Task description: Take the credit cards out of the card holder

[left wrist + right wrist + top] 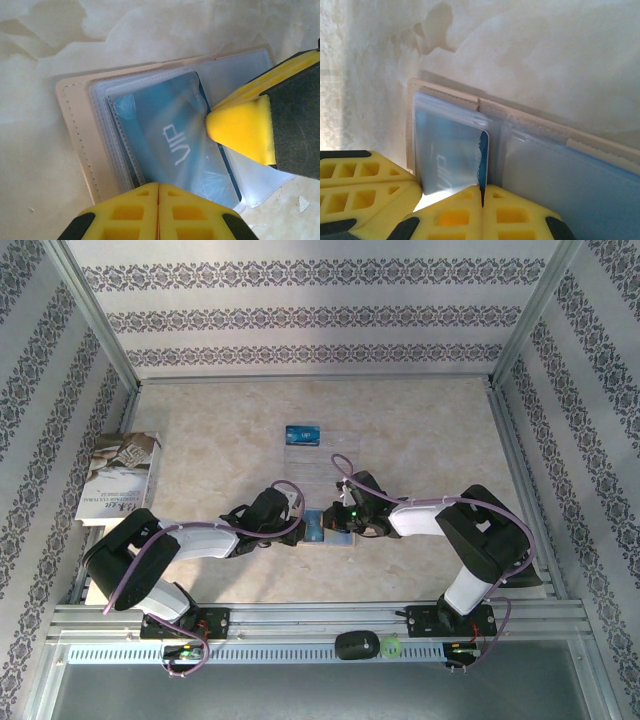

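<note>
Inside card holder (pixel 75 130), blue card (pixel 165 145) half-hidden; right tool (pixel 482 192) pinches it, left tool (pixel 158 187) closed.

2 arms, the left arm (pixel 150 560) and the right arm (pixel 480 537), are built of black housings and white tubes, with black base plates bolted beside the slotted grey rail (pixel 280 652). A purple cable (pixel 285 483) is run along each from the rail end. The left gripper (pixel 158 186) and the right gripper (pixel 482 189) are fitted with yellow fingers (pixel 240 130), moulded with rectangular pockets and backed in black.
</note>
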